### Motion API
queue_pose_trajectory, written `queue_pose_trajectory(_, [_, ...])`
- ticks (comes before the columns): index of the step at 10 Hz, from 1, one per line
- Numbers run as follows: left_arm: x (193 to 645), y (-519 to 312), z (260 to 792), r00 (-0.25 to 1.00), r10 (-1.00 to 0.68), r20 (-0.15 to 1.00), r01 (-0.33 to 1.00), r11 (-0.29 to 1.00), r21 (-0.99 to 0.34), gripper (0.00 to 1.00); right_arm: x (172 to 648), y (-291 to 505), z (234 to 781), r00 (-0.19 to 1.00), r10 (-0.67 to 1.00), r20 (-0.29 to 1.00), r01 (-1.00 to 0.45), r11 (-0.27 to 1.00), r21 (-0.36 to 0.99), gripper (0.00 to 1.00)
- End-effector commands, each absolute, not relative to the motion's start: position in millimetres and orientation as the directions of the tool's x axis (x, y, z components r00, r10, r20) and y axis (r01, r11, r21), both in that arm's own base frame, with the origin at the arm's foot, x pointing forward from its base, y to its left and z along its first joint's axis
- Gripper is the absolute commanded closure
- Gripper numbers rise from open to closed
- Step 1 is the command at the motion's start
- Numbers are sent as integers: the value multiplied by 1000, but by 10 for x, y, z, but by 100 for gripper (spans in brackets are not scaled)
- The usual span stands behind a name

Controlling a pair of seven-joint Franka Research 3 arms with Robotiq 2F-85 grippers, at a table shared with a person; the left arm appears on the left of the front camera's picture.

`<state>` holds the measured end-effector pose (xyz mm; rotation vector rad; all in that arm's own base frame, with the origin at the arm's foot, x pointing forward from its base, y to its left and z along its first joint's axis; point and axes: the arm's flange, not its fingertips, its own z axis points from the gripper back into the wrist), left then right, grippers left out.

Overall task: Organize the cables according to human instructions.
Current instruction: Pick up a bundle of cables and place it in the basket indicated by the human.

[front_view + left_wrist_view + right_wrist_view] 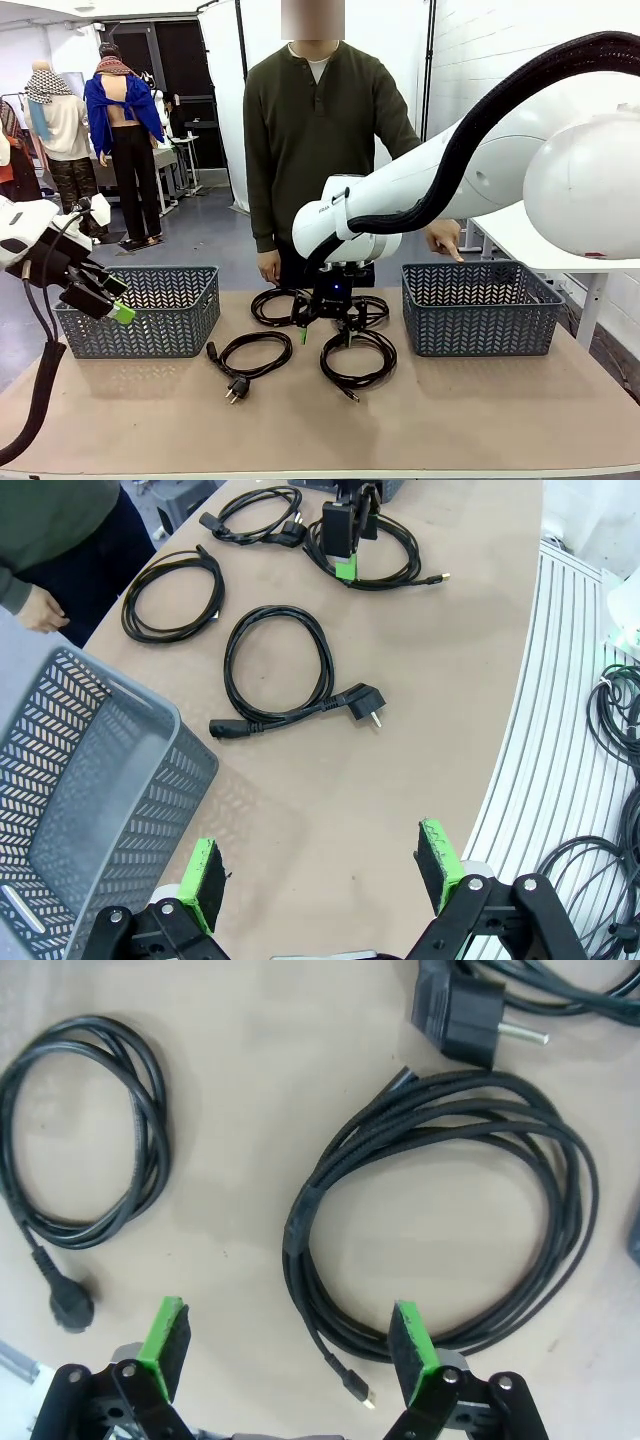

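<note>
Above the middle of the table (500,420), the right gripper (290,1330) hung jaws apart, one coiled cable (296,1222) laying its near rim between the pads (408,1338). We noted the left gripper (325,875), also spread, well apart beside a basket (90,780): right arm nearer.

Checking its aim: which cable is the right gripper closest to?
The coil ending in a thin metal-tipped connector, directly beneath the right gripper; the rest lie farther off.

The table (500,420) holds four coiled cables (300,1230) between two grey baskets (140,310).
</note>
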<state>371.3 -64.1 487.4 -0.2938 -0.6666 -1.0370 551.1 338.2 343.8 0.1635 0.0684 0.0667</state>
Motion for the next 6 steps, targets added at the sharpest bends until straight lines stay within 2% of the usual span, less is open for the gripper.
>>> queue_pose_trajectory(1, [3737, -603, 4863, 319, -694, 645, 877, 474, 76, 0, 5569, 3429, 3389, 996, 55, -68, -47, 992, 116, 0])
queue_pose_trajectory(6, [3737, -603, 4863, 319, -694, 645, 877, 474, 76, 0, 5616, 3399, 3134, 999, 18, -46, -16, 999, 50, 0])
